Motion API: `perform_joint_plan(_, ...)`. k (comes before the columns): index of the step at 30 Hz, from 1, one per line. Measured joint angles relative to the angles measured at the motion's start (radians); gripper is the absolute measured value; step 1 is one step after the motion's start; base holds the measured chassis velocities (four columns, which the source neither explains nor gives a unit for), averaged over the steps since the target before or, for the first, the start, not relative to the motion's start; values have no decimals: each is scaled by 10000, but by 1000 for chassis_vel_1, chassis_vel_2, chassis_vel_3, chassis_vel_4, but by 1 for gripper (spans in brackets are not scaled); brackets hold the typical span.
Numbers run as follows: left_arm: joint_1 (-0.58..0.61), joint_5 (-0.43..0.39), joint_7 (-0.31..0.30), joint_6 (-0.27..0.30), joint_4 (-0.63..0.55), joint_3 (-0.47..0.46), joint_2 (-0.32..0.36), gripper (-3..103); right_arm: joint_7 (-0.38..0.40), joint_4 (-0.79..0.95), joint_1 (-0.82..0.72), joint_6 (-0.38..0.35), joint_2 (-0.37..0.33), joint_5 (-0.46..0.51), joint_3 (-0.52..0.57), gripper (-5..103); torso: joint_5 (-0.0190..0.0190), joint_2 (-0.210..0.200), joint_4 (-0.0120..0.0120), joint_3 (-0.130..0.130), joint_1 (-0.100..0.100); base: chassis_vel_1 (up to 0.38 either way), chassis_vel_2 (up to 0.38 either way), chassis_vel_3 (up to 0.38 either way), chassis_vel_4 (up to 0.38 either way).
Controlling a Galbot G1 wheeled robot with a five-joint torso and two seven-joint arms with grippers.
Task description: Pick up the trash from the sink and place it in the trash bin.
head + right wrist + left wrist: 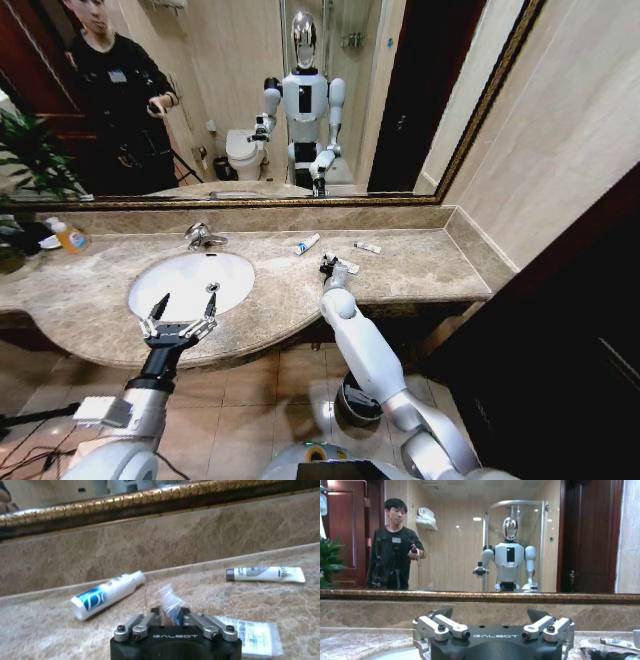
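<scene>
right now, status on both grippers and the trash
Left gripper open, over sink rim. Right gripper closing on clear wrapper on counter. Nothing blocking.

The sink [190,283] is a plain white basin, and its faucet [203,236] is shiny chrome. The counter [420,268] around it is beige-brown marble with darker mottled veining. On the marble, one tube [107,594] is white with a bright blue mark, and another tube [265,573] is white with grey print and a dark grey cap. The flat packet [250,636] is white with pale blue-green lettering. The right gripper [173,620] is black with silvery-grey finger links and is closing on a clear wrapper [170,602] showing blue inside. The left gripper [180,318] is black and silvery grey too. The bottle [68,236] is orange with a white top. The trash bin [358,400] is dark grey-black with a shiny rim. The mirror frame [125,498] is gold-patterned over dark brown.
</scene>
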Motion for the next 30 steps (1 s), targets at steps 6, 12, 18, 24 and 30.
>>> perform_joint_plan(6, 0, 0, 0, 0, 0, 0, 0, 100, -6, 453, -269, 20, -214, -125, -104, 10, 2, 0, 0, 0, 0, 0, 0, 0, 0)
perform_joint_plan(12, 0, 0, 0, 0, 0, 0, 0, 100, 22, 1486, -793, 21, -696, -320, -276, 3, 2, 0, 0, 0, 0, 0, 0, 0, 0)
perform_joint_plan(18, 0, 0, 0, 0, 0, 0, 0, 100, 102, 2915, -1385, -82, -1213, -206, -469, 3, 2, 0, 0, 0, 0, 0, 0, 0, 0)
perform_joint_plan(24, 0, 0, 1, 0, 0, 0, 0, 100, 137, 5280, -2440, -447, -2070, 341, -674, 3, 4, 0, 0, 0, 0, 0, 0, 0, 0)
perform_joint_plan(30, 0, 0, -1, 0, 0, -1, 0, 100, -51, 7334, -3724, -507, -3151, 715, -571, 3, 0, 0, 0, -1, -1, 0, 0, 0, 0)
